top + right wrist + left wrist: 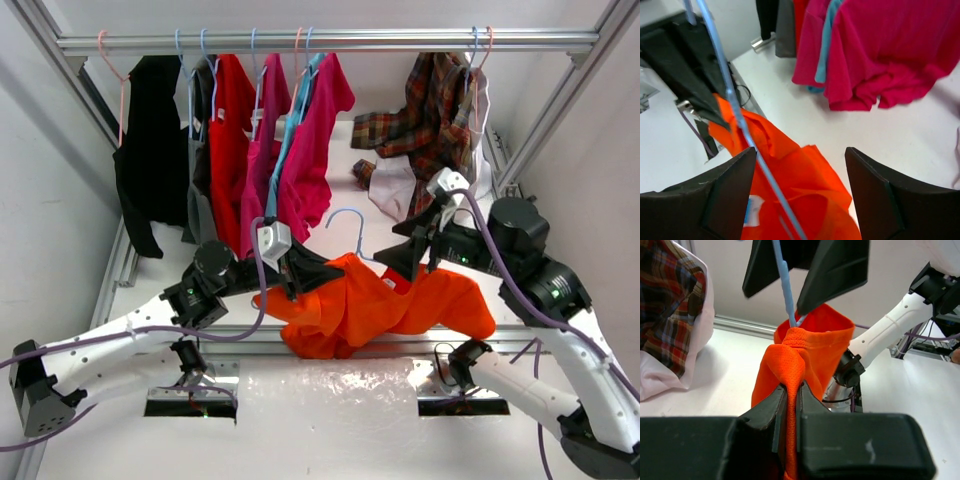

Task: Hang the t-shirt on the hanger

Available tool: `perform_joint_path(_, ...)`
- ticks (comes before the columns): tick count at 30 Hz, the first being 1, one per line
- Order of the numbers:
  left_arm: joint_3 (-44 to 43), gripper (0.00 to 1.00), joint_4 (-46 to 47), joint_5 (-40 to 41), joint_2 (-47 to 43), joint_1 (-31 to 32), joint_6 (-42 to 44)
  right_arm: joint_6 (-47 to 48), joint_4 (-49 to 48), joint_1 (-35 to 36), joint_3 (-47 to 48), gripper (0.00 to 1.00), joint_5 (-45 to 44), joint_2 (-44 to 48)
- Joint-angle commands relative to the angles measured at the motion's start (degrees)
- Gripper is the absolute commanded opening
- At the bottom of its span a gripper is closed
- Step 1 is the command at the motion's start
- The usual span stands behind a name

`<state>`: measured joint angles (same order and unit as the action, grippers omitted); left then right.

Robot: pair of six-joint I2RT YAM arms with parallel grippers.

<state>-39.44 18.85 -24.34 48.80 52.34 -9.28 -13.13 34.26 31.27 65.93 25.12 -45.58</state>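
Note:
The orange t-shirt hangs bunched between the two arms above the table's near edge. My left gripper is shut on a fold of it, and the left wrist view shows the fabric pinched between the jaws. The pale blue hanger stands hook up, its thin rod running down into the shirt's collar. My right gripper is open. In the right wrist view the rod passes between its spread fingers, close to the left one, with the shirt's white label below.
A metal rail across the back carries a black garment, a red shirt and magenta shirts. A plaid shirt and pale cloth hang at the back right. Frame posts flank both sides.

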Motion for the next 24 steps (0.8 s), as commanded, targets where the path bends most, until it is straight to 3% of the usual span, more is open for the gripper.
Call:
perform_joint_path(1,0.59,0.00,9.97,-3.60,-0.46,-0.83,-1.27,2.14,-4.99,0.46,-0.72,0.73,1.86,0.85)
perform_joint_path(10,0.16,0.00,8.84,-6.25,1.21,-0.75,-1.53,1.44,-8.77,0.46,4.11,0.76,5.89,-5.20)
perform_joint_path(17,-1.60,0.00,5.67,-3.18,2.71,-0.83,-1.44,1.61,-9.13,0.46,6.75,0.74,10.03,-5.40)
perform_joint_path(19,-1.69,0.00,5.67,-2.65,2.53,-0.83,-1.53,2.22,-7.99,0.46,6.49,0.74,7.94,-4.08)
perform_joint_path(22,-2.22,0.00,5.67,-2.91,2.53,-0.83,-1.18,-1.62,-10.96,0.46,2.64,0.75,-6.28,0.83)
perform_joint_path(24,-2.31,0.00,5.67,-3.17,2.71,-0.83,-1.09,-2.78,-13.86,0.46,0.52,0.75,-7.19,4.09)
